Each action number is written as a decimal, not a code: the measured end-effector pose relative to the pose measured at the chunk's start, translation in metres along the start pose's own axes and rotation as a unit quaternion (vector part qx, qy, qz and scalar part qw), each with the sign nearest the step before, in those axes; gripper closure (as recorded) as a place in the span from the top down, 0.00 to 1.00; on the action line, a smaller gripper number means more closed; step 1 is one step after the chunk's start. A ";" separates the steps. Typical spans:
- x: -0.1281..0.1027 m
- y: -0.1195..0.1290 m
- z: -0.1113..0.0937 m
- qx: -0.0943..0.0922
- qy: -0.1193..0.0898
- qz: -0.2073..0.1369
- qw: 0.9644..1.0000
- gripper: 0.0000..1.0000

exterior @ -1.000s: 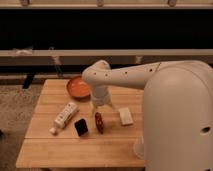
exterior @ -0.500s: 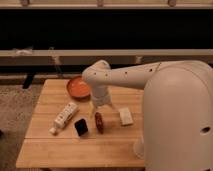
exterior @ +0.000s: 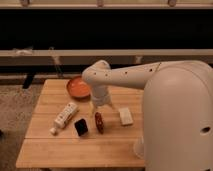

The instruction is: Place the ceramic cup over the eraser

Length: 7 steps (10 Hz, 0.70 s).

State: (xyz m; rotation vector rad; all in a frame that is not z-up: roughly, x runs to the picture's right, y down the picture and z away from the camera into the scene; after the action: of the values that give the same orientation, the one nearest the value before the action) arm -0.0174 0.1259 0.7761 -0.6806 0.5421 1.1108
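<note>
Jaws apart, holding nothing I can see — gripper [exterior: 98, 106] hangs above the bench [exterior: 75, 147], beside the bowl [exterior: 77, 88] — eraser [exterior: 80, 127] nearby.

We see a smooth, off-white robot with no printed markings that we can make out. Its body shell [exterior: 177, 120] fills the near right as one big rounded dome, matte and seamless, with a single small dark spot low on its right flank. From it the arm [exterior: 132, 75] runs leftward as a thick, tube-like link in the same off-white, with a row of small dark dots, perhaps screws or holes, along its upper side. The arm ends in a bulbous rounded joint [exterior: 97, 75]. Below that joint a shorter pale segment narrows downward to the gripper [exterior: 98, 107], which sits over the middle of the wooden table [exterior: 45, 150]; we cannot make out its details.
</note>
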 end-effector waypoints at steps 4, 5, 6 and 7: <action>0.003 -0.016 -0.002 -0.008 0.000 0.023 1.000 0.80; 0.008 -0.026 -0.003 -0.009 0.000 0.034 0.999 0.80; 0.016 -0.041 -0.004 -0.010 -0.001 0.048 0.999 0.80; 0.029 -0.061 -0.005 -0.011 -0.003 0.068 0.998 0.80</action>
State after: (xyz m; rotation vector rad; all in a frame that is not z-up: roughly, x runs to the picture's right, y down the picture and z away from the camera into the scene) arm 0.0499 0.1228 0.7656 -0.6664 0.5790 1.2475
